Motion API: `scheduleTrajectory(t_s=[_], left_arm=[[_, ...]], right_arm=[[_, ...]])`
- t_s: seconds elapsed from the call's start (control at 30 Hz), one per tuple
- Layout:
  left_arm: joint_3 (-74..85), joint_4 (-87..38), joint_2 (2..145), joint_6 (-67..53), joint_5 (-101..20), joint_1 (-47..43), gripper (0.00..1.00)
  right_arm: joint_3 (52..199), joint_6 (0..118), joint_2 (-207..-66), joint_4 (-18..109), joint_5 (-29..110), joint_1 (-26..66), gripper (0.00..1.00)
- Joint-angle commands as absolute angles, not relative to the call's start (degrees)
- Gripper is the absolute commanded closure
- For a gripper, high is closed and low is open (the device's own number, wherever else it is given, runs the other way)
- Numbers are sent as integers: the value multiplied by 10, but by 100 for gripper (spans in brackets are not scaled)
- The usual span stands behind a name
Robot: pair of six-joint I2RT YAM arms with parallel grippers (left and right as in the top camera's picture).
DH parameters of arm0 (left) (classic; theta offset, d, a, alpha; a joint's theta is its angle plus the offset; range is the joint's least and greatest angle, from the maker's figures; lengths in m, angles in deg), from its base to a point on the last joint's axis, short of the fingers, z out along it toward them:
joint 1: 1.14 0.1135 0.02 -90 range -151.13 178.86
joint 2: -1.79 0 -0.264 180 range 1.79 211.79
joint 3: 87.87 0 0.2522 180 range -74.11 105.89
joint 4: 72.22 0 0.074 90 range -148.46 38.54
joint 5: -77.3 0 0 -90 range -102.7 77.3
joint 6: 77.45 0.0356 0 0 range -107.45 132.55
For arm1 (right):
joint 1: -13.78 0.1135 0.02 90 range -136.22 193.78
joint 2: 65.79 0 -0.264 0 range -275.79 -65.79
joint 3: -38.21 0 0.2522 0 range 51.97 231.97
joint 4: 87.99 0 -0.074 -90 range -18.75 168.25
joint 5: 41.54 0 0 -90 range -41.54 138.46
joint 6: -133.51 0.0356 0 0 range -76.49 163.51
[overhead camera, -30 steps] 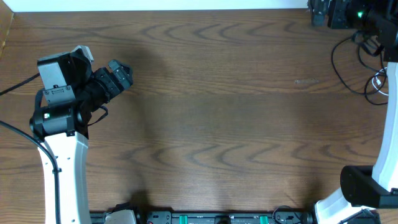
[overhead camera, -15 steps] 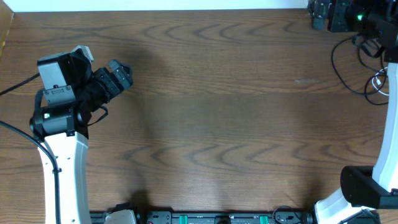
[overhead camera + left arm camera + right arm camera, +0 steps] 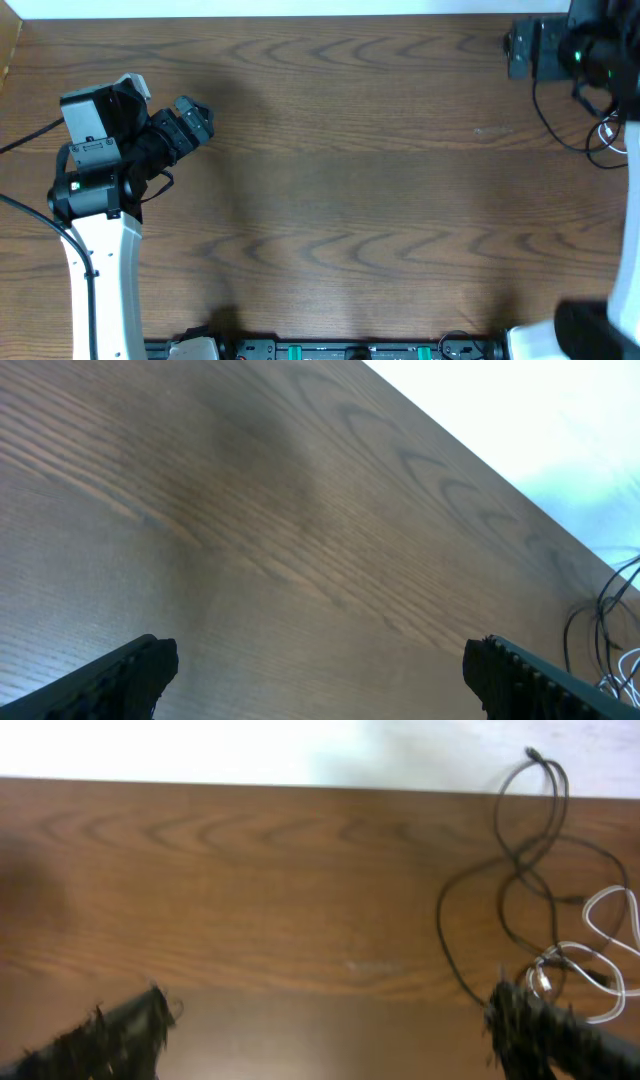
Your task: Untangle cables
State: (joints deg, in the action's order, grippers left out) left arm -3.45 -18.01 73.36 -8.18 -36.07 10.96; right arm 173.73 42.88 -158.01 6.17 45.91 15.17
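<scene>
The cables lie in a loose tangle at the table's right edge: a thin black cable (image 3: 545, 110) in open loops and a short white cable (image 3: 610, 132) beside it. In the right wrist view the black cable (image 3: 515, 870) loops over the wood and the white cable (image 3: 605, 955) curls at the right. They also show far off in the left wrist view (image 3: 605, 635). My right gripper (image 3: 520, 50) (image 3: 325, 1035) is open and empty, raised above the table left of the tangle. My left gripper (image 3: 190, 120) (image 3: 320, 670) is open and empty at the far left.
The wooden table (image 3: 340, 190) has a faint pale mark (image 3: 490, 130) left of the cables. The white left arm column (image 3: 100, 270) stands at the front left. A rail of equipment (image 3: 330, 350) runs along the front edge.
My right arm has moved toward the front of the table and looks blurred by motion. The left arm and the cables have not moved.
</scene>
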Motion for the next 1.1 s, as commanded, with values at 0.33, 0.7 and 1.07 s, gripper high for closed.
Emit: scheduleTrajectory(t_s=[0.33, 0.7, 1.07], left_arm=[[-23, -180, 733, -76, -356, 109, 2], [-23, -180, 733, -76, -355, 109, 2], [-23, -180, 733, -76, -356, 109, 2]], right_arm=[[1198, 412, -1175, 362, 484, 109, 1], [823, 413, -895, 603, 480, 117, 1], [597, 484, -721, 750, 477, 139, 1]])
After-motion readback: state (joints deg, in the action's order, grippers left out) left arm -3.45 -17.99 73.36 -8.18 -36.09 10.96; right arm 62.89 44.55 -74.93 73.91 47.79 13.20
